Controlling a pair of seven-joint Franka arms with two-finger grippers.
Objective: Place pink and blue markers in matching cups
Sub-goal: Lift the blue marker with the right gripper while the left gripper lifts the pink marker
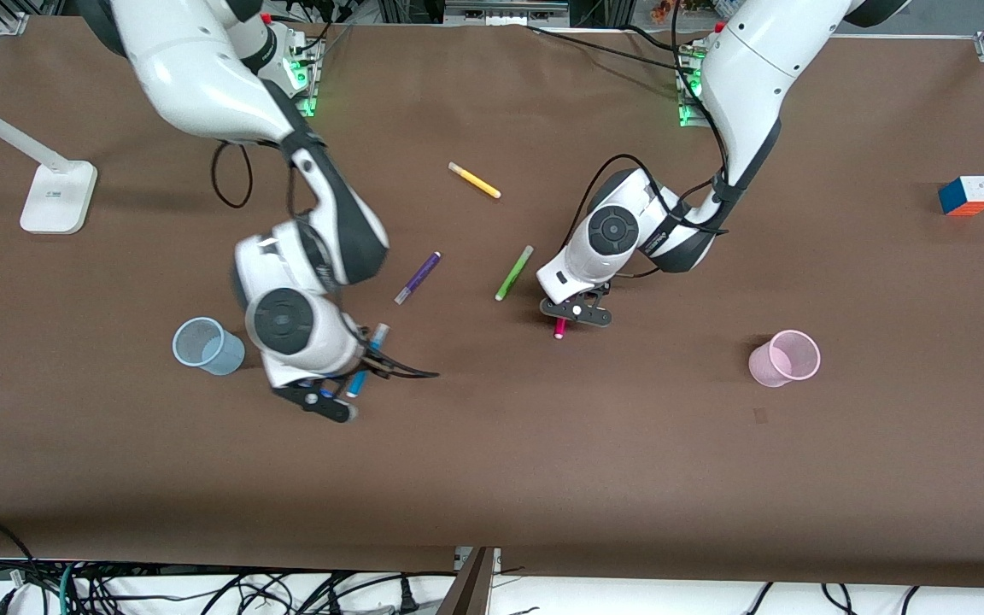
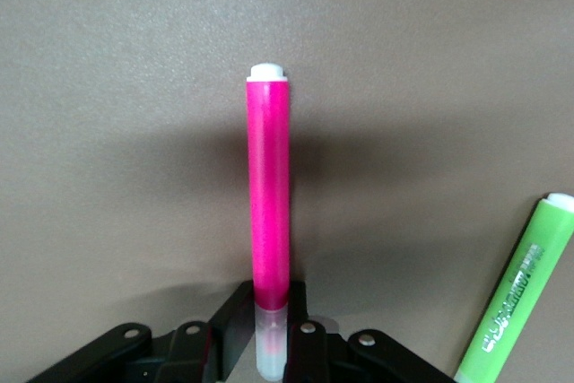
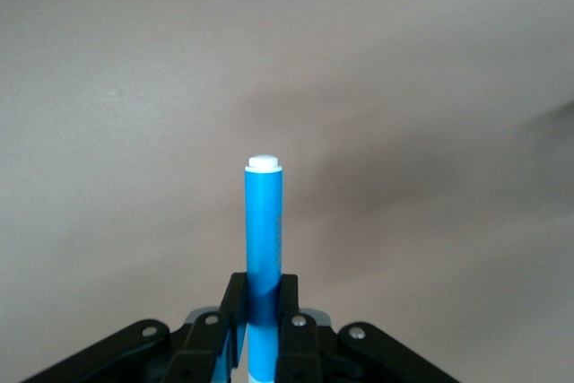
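My right gripper (image 1: pixel 340 401) is shut on the blue marker (image 1: pixel 366 363) and holds it above the table, beside the pale blue cup (image 1: pixel 202 344) and nearer the middle of the table. In the right wrist view the blue marker (image 3: pixel 264 221) sticks out from between the fingers (image 3: pixel 235 307). My left gripper (image 1: pixel 576 313) is low at the table and shut on the pink marker (image 1: pixel 559 329) at its pale cap end. In the left wrist view the pink marker (image 2: pixel 269 186) runs out from the fingers (image 2: pixel 309 329). The pale pink cup (image 1: pixel 787 357) stands toward the left arm's end.
A purple pen (image 1: pixel 418 278) and a lime-green pen (image 1: pixel 514 272) lie between the two grippers, and the green one also shows in the left wrist view (image 2: pixel 520 311). A yellow pen (image 1: pixel 474 180) lies farther from the camera. A puzzle cube (image 1: pixel 967 196) and a white lamp base (image 1: pixel 56 196) sit at the table's ends.
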